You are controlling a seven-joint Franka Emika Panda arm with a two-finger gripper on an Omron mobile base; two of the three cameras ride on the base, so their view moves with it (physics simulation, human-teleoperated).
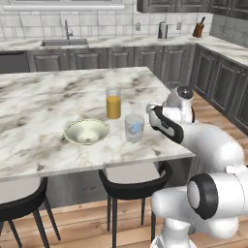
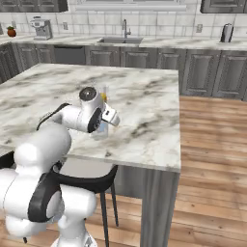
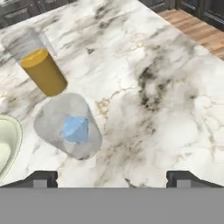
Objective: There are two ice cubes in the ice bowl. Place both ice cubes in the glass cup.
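Note:
The glass cup stands on the marble island, right of the ice bowl. Pale-blue ice lies inside the cup; in the hand view it reads as one blue lump in the tumbler, and I cannot tell whether it is one cube or two. The bowl's inside looks bare, and its rim shows at the left edge of the hand view. My gripper hangs open above the counter, just right of the cup, with nothing between its fingers.
A taller glass of orange juice stands just behind the cup, also seen in the hand view. The island's front edge lies close to the cup, with two dark stools below it. Bare marble spreads to the right of the gripper.

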